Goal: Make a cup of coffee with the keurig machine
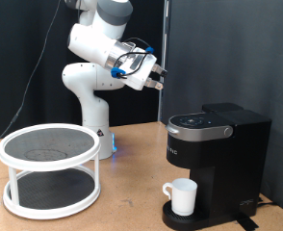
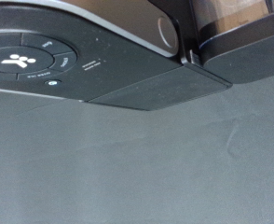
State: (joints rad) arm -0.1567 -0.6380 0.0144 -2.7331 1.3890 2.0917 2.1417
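The cup (image 1: 183, 196) sits ready on the keurig machine (image 1: 218, 154); the gripper (image 1: 157, 79) hovers at its 10 o'clock, fingers open.

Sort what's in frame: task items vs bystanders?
Task items:
- keurig machine, lid down
- cup, standing on the machine's drip tray
- gripper, raised above the machine, holding nothing visible

Bystanders:
- white two-tier tray table, at the exterior view's left
- wooden table

Black curtain backdrop (image 1: 26, 58); wooden tabletop (image 1: 122, 197); white two-tier tray table (image 1: 50, 168).
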